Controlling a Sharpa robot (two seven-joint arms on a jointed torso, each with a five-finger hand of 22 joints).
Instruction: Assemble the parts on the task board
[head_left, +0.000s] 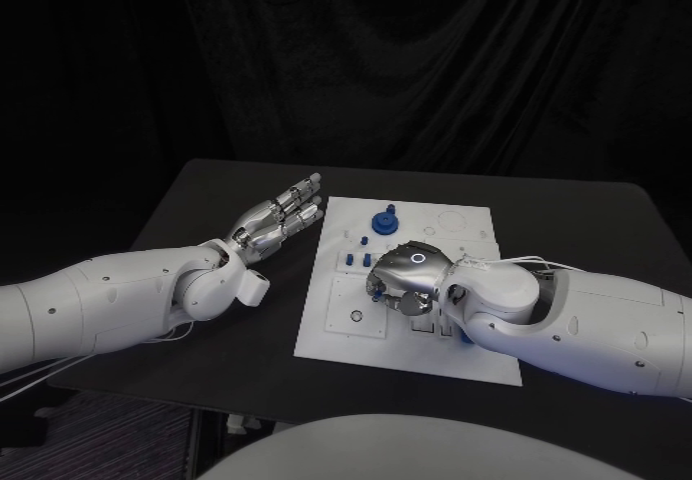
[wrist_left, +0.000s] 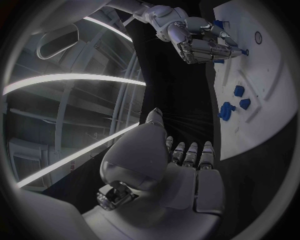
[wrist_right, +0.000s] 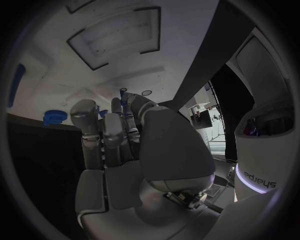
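The white board lies mid-counter. The left hand hovers just beside the board's left edge, fingers straight, together, holding nothing. The right hand curls over the board's middle; the left wrist view shows its fingertips pinching a small blue part above the board.

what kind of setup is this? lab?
Likely a robot lab or demo cell: a black table against dark drapes, a white task board with small blue parts, nothing domestic around.

Matt white task board (plastic-looking)
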